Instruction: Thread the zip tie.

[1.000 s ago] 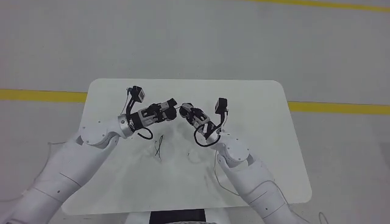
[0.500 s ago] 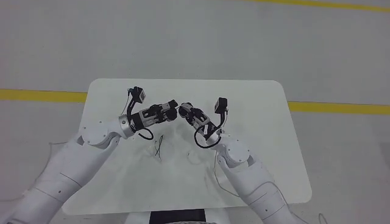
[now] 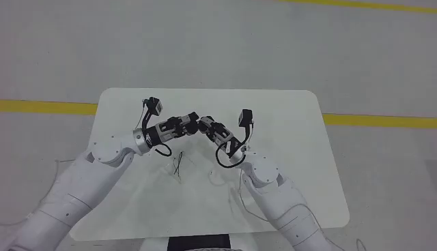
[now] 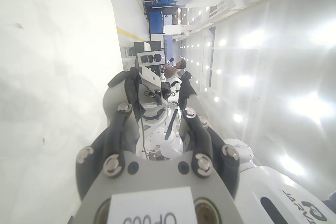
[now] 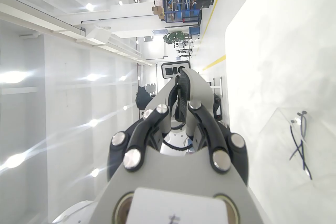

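Note:
Above the middle of the white table (image 3: 293, 114) my two grippers meet tip to tip. My left gripper (image 3: 193, 121) is open; in the left wrist view its fingers (image 4: 186, 88) stand wide apart around the right arm's tip. A thin dark strip, the zip tie (image 4: 172, 122), runs between them. My right gripper (image 3: 205, 125) faces the left one and is shut on the zip tie. In the right wrist view its pads (image 5: 182, 93) press flat together, and the strip is hidden between them.
Several spare dark zip ties (image 3: 177, 164) lie in a loose bundle on the table below the left gripper, also seen from the right wrist (image 5: 300, 141). The right half of the table is bare.
The right arm has edged a little to the left, so the two grippers are now closer together. The spare ties have not moved.

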Robot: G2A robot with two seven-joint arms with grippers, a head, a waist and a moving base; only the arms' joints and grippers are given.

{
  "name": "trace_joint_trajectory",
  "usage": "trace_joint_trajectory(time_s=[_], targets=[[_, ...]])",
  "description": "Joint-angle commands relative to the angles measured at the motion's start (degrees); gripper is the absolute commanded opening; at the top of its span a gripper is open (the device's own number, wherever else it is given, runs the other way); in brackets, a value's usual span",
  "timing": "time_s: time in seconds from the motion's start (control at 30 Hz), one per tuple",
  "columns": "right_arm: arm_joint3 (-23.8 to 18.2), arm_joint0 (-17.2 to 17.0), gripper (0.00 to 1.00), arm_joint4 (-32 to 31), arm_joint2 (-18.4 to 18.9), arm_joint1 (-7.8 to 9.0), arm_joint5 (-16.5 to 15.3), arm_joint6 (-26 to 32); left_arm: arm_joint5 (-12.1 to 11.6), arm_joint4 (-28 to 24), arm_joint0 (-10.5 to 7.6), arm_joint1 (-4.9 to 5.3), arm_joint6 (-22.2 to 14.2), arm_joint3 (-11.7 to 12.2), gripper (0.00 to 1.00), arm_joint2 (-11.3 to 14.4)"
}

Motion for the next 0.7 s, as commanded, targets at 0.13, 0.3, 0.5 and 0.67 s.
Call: trace_joint_trajectory(time_s=[0.13, 0.3, 0.5, 0.67], targets=[[0.0, -0.2, 0.00, -1.6, 0.1, -0.09, 0.0, -0.6, 0.1, 0.0, 0.07, -0.04, 0.0, 0.0, 0.32, -0.2], [-0.2, -0.4, 0.00, -2.5, 0.2, -0.16, -0.2, -0.6, 0.3, 0.2, 0.17, -0.04, 0.0, 0.0, 0.31, -0.3], [-0.3, -0.7, 0.00, -2.8, 0.3, -0.25, -1.6, -0.1, 0.6, 0.2, 0.22, -0.08, -0.2, 0.1, 0.29, -0.4], [-0.4, -0.8, 0.00, -3.1, 0.5, -0.29, -1.9, 0.3, 0.6, 0.3, 0.23, -0.12, -0.3, 0.1, 0.22, -0.4]])
